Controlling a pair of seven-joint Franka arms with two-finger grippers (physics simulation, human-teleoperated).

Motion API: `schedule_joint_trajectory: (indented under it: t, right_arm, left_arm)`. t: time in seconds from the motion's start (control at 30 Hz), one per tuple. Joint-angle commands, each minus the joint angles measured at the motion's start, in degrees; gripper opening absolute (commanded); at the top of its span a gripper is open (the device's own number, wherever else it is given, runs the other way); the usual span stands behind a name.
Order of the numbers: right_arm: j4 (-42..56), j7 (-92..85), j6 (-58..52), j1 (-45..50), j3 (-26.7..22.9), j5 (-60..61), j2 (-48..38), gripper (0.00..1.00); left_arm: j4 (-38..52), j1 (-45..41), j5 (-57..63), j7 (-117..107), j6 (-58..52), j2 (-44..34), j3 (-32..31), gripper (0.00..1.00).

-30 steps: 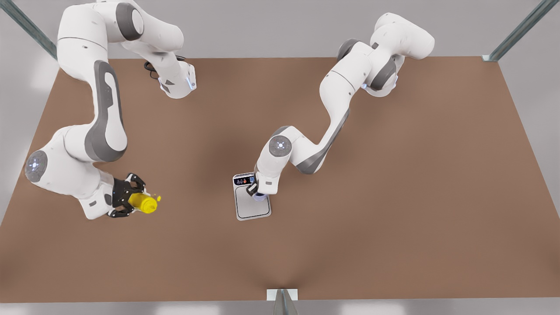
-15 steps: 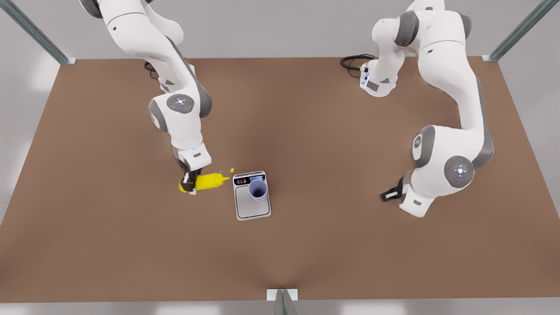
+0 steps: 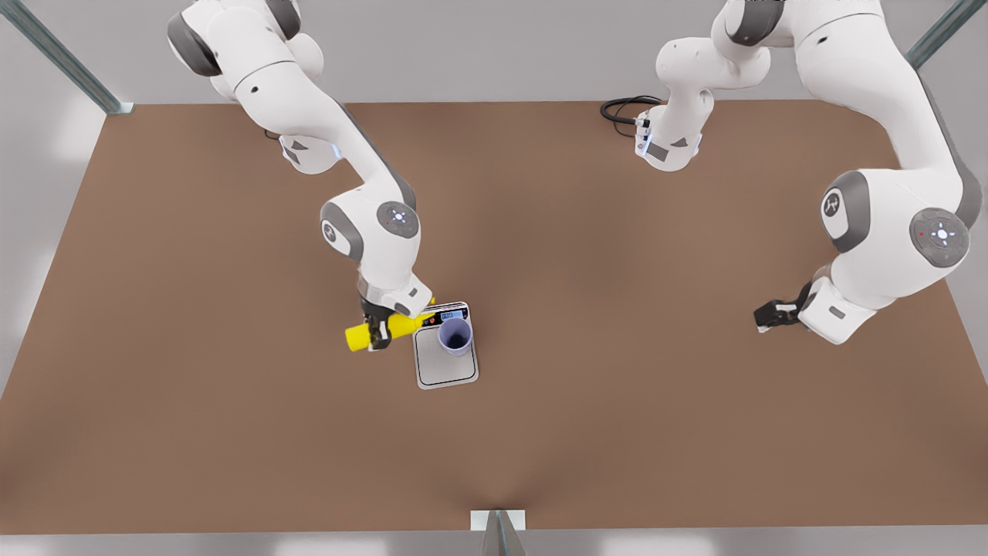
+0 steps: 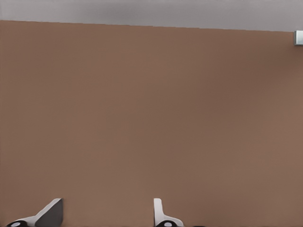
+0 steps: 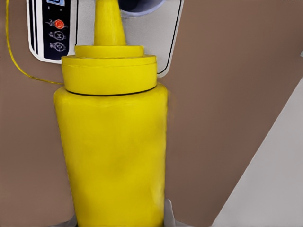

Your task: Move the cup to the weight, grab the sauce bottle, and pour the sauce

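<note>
Lavender cup (image 3: 455,337) stands upright on the scale (image 3: 445,369); yellow sauce bottle (image 3: 386,330) is held tipped in the right gripper, nozzle toward it.

Two arms, matching pattern: glossy white rounded shells with mid-grey panels at the joints; round grey joint caps set with a ring of small pale lights; small grey triangular marks on the base housings, one base with a blue light strip; a black coiled cable beside each base; black gripper bodies, right gripper (image 3: 377,332), left gripper (image 3: 774,314); left gripper's fingertips (image 4: 51,213) pale grey, wedge-shaped
</note>
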Motion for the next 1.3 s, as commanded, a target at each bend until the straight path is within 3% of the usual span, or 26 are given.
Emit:
schedule_joint_trajectory:
  t: [0.0,0.57,1.27]
  right_arm:
    - [0.0,-0.2,-0.1,0.0,0.0,0.0,0.1,0.6]
    - [9.1,-0.2,-8.1,5.8,-0.1,-12.5,8.1,0.61]
    - [12.8,-0.3,-8.4,5.5,-0.4,-13.3,12.3,0.61]
  left_arm:
    - [0.0,0.0,1.1,0.0,0.2,0.0,0.0,1.0]
    - [3.4,-0.6,4.3,0.2,0.1,0.0,-0.6,1.0]
    - [3.7,-1.4,5.0,-0.1,0.2,0.5,-0.7,1.0]
